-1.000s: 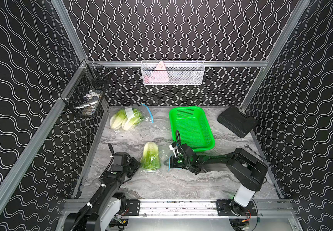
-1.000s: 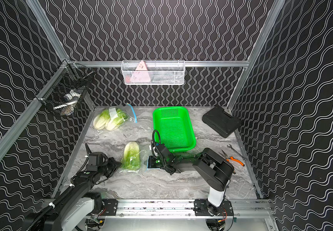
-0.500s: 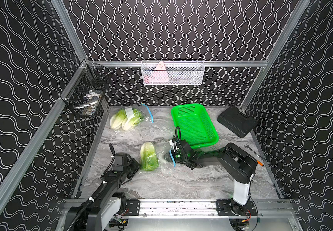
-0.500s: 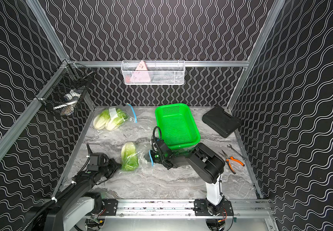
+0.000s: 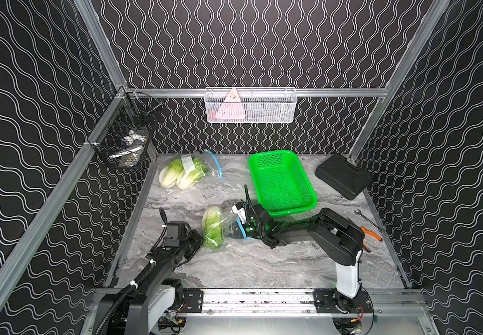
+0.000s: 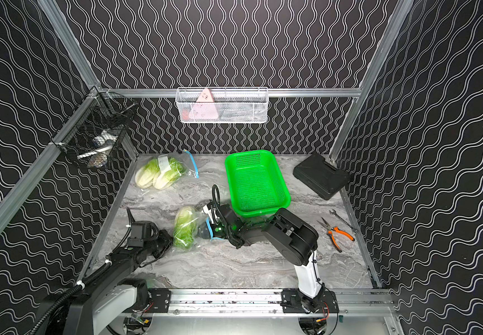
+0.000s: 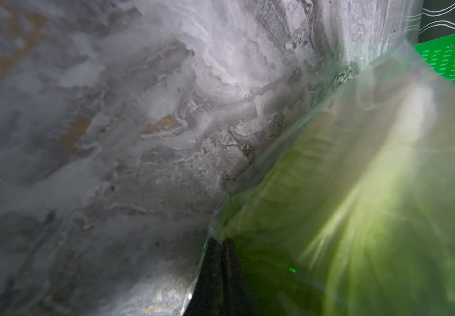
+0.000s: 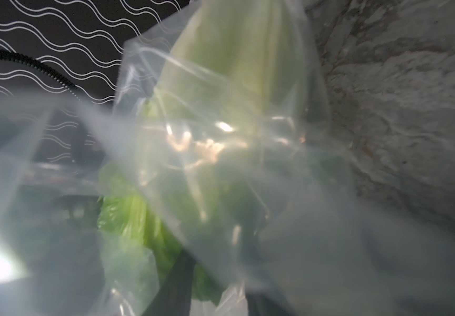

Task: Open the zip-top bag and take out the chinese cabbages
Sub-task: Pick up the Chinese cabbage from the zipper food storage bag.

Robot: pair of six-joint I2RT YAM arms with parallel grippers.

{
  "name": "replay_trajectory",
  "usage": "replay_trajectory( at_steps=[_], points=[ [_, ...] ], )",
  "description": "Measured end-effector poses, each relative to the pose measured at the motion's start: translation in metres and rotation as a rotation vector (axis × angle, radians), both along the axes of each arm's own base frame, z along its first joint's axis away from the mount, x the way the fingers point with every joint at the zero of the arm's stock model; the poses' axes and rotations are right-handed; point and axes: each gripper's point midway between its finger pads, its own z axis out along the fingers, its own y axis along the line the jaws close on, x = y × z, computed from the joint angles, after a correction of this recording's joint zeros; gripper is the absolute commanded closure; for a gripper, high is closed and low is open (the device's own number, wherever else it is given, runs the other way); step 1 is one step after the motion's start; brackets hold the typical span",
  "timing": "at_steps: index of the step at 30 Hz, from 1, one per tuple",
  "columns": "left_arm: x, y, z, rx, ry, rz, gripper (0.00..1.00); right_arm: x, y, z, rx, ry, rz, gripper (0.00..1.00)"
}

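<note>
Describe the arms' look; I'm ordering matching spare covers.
Both are black with rounded joint housings and white base segments. The left arm carries a corrugated black cable with white ties; the right arm shows a green light near its wrist.

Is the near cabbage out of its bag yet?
No, inside. Clear film of the zip-top bag covers the cabbage in both top views, and the left wrist view shows its leaves behind plastic.
</note>
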Motion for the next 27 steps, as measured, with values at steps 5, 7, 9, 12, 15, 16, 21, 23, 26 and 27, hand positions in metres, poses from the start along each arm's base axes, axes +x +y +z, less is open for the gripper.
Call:
replay_trajectory(
  at_steps=[5, 7, 9, 12, 15, 16, 21, 23, 26, 27],
  points=[
    [0.000, 0.000, 0.000, -0.001, 0.000, -0.001, 1.00, 0.002, -0.008, 0.010, 0.015, -0.033, -0.038, 0.47],
    [0.000, 0.000, 0.000, -0.001, -0.001, -0.001, 1.00, 0.005, -0.008, 0.013, 0.018, -0.045, -0.053, 0.43],
    [0.000, 0.000, 0.000, -0.001, -0.002, -0.001, 1.00, 0.008, -0.005, 0.016, 0.021, -0.049, -0.056, 0.42],
    [0.000, 0.000, 0.001, -0.001, -0.003, -0.002, 1.00, 0.015, 0.007, 0.016, 0.026, -0.051, -0.047, 0.40],
    [0.000, 0.001, 0.002, 0.005, -0.004, -0.001, 1.00, 0.016, 0.022, 0.003, 0.000, -0.033, -0.010, 0.40],
    [0.000, 0.001, 0.001, 0.008, -0.002, 0.001, 1.00, 0.015, 0.026, -0.001, -0.012, -0.035, 0.004, 0.39],
    [-0.002, 0.003, -0.001, 0.024, 0.006, -0.004, 1.00, 0.011, 0.038, -0.007, -0.060, -0.049, 0.054, 0.36],
    [-0.002, 0.003, -0.002, 0.025, 0.009, -0.004, 1.00, 0.011, 0.041, -0.008, -0.073, -0.060, 0.070, 0.58],
    [-0.002, 0.003, -0.002, 0.027, 0.008, -0.006, 1.00, 0.010, 0.036, -0.014, -0.097, -0.054, 0.062, 1.00],
    [-0.002, 0.003, -0.002, 0.028, 0.008, -0.005, 1.00, 0.009, 0.032, -0.016, -0.104, -0.049, 0.056, 1.00]
  ],
)
